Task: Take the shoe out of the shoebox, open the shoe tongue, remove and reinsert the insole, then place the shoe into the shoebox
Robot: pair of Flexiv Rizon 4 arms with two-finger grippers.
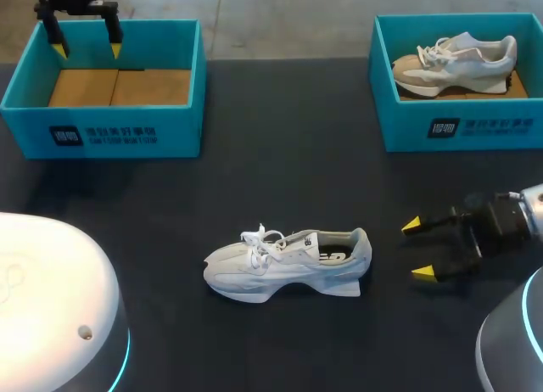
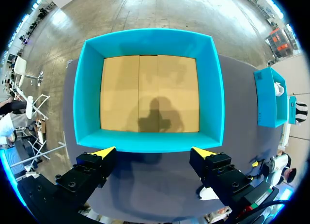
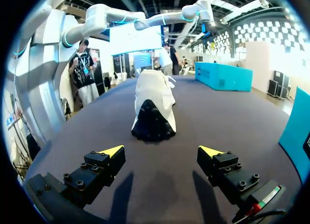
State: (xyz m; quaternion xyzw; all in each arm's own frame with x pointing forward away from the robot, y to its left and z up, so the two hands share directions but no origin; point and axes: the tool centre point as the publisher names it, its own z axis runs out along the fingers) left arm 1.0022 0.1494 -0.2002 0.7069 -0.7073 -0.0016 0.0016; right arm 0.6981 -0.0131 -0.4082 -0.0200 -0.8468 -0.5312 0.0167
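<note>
In the head view I count two shoeboxes, two shoes and two grippers on the dark table [image 1: 280,163]. The left shoebox [image 1: 102,133], turquoise with a brown cardboard floor, stands at the far left and holds nothing. The right shoebox [image 1: 462,125] stands at the far right with the second shoe [image 1: 454,65], beige and white, lying in it; the box is cut off at the right edge. The white shoe [image 1: 288,263] lies on the table in the near middle, toe to the left and heel to the right. Its opening is pale grey, and the insole is hard to make out. The left gripper [image 1: 86,48] hangs over the far-left corner of the left shoebox, its fingers apart and holding nothing. The right gripper [image 1: 417,250] is just right of the shoe's heel, not touching it, fingers spread.

In the left wrist view the left gripper [image 2: 153,152] is wide apart above the left shoebox [image 2: 150,141]. One more box, the right shoebox [image 2: 266,103], shows at the side, small and wholly in view.

In the right wrist view the right gripper [image 3: 161,151] is spread, with the white shoe [image 3: 154,105] ahead of it, heel first. The tongue and the insole are hidden behind the heel. The left shoebox [image 3: 223,76] stands beyond.
</note>
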